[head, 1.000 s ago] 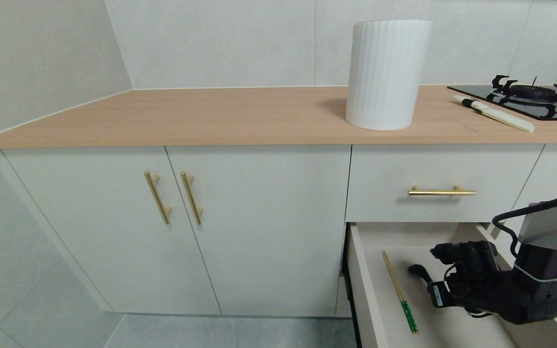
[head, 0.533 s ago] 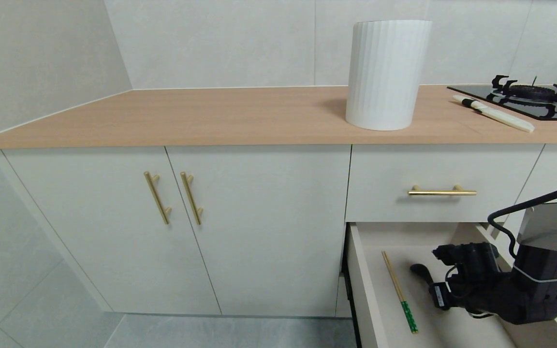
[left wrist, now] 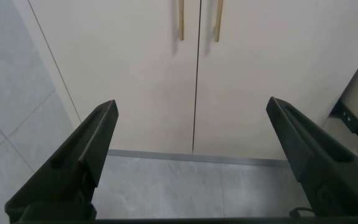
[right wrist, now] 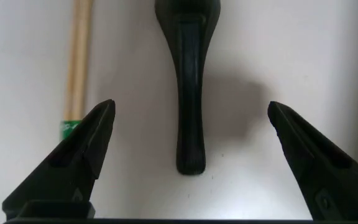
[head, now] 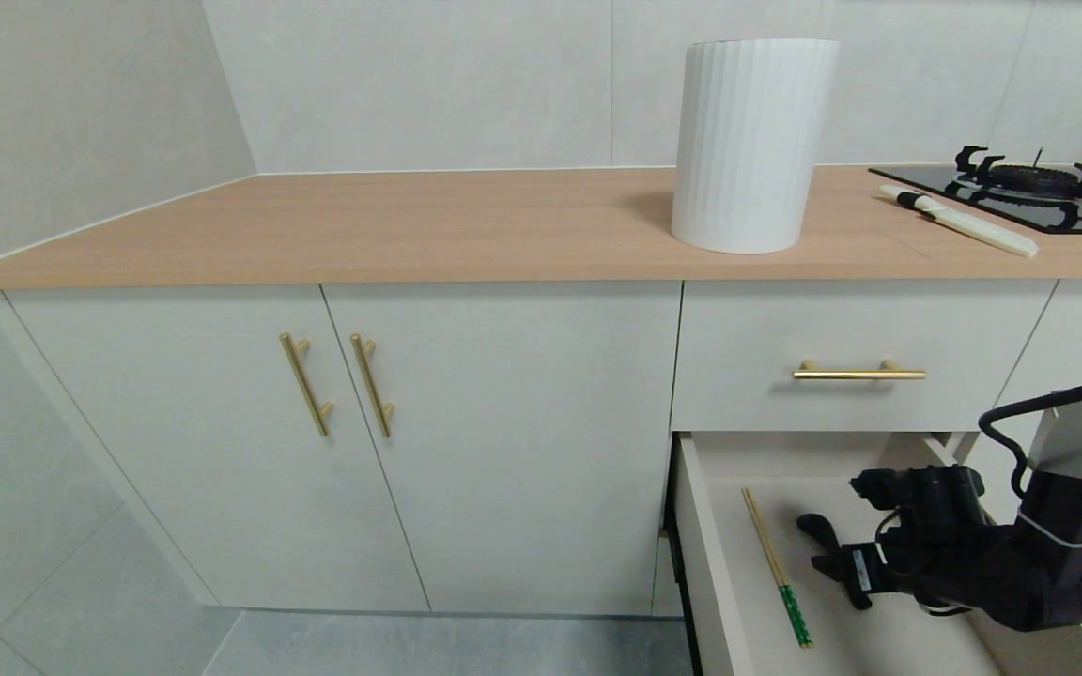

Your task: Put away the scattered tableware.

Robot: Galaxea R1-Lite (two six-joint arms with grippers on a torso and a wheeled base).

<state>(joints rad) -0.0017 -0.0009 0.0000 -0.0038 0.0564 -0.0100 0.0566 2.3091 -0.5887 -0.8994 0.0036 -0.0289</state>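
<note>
Low at the near right, an open pale drawer (head: 705,554). Flat on its floor, a pair of wooden chopsticks with green ends (head: 774,563), lengthwise along the left wall, green ends nearest. Just right of these, a black plastic spoon (right wrist: 189,81), also flat on the drawer floor, wider end toward the far side.

Over the spoon, the right gripper (right wrist: 190,112), fingers (right wrist: 92,143) spread wide, one on each side of the handle and touching neither spoon nor chopsticks.

Facing the pale cabinet doors (head: 503,441) with slim gold handles (head: 306,383), low near the grey floor, the left gripper (left wrist: 191,109), fingers (left wrist: 89,149) likewise spread wide, nothing between them.

Above the open drawer, a shut drawer front with a gold bar handle (head: 858,374).

On the wood-look countertop (head: 363,221), a tall white ribbed cylindrical container (head: 748,141), upright. Well to its right, a cream knife with a black band (head: 959,221), flat at the near edge of a black gas hob (head: 1034,183).
</note>
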